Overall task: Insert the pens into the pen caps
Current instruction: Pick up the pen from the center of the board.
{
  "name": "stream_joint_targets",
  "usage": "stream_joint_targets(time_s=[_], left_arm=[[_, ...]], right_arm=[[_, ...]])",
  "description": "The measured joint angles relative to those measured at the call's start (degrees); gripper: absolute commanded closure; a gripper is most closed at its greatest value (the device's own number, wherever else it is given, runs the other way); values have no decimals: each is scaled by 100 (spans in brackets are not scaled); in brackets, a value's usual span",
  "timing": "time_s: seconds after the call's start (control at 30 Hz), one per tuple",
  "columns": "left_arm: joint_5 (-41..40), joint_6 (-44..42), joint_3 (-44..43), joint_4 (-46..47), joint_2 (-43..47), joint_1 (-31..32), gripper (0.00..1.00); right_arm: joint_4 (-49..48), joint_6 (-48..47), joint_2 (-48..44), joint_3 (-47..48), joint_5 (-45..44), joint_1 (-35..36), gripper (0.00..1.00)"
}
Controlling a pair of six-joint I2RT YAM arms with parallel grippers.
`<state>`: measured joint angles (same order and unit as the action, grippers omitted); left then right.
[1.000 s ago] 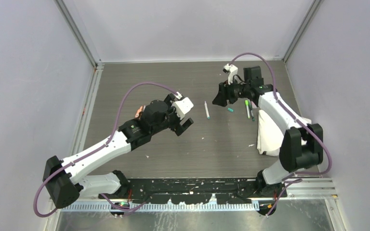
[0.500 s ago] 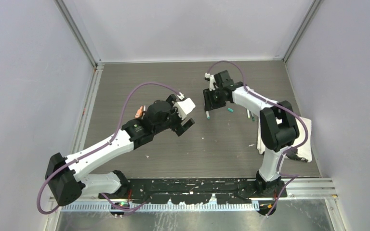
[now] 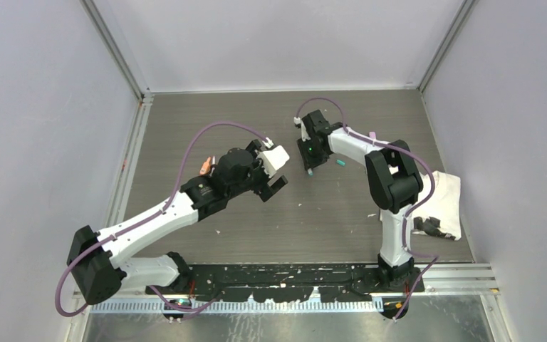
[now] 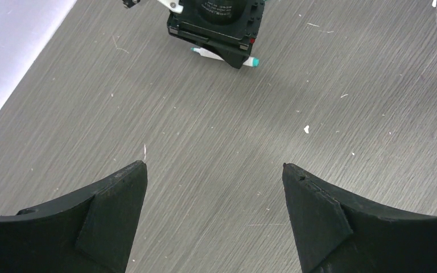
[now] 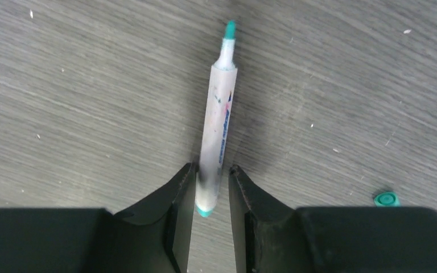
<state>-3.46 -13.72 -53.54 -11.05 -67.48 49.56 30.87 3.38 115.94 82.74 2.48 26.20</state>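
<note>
One white pen point(image 5: 219, 119) flat between the right tool's point(image 5: 211, 168) narrow-set fingers, contact unclear; left tool point(image 4: 213, 165) wide apart.

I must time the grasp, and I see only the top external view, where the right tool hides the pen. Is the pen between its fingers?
Observer: Yes. In the right wrist view the white pen lies on the table between the fingers of the right tool, near the pen's rear end. I cannot tell whether they already press it.
Operator: Which way does the writing end point, and is it capped?
Observer: The teal tip points straight away from the tool and is bare, with no cap on it.
</note>
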Motion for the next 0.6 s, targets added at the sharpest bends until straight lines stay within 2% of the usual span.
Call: stream_joint_targets(time_s=[0.33, 0.6], left_arm=[[0, 0, 0, -2, 0, 0, 11], [-2, 0, 0, 0, 0, 0, 11]], right_arm=[[208, -168, 146, 168, -214, 0, 80], [345, -444, 219, 299, -326, 33, 99]])
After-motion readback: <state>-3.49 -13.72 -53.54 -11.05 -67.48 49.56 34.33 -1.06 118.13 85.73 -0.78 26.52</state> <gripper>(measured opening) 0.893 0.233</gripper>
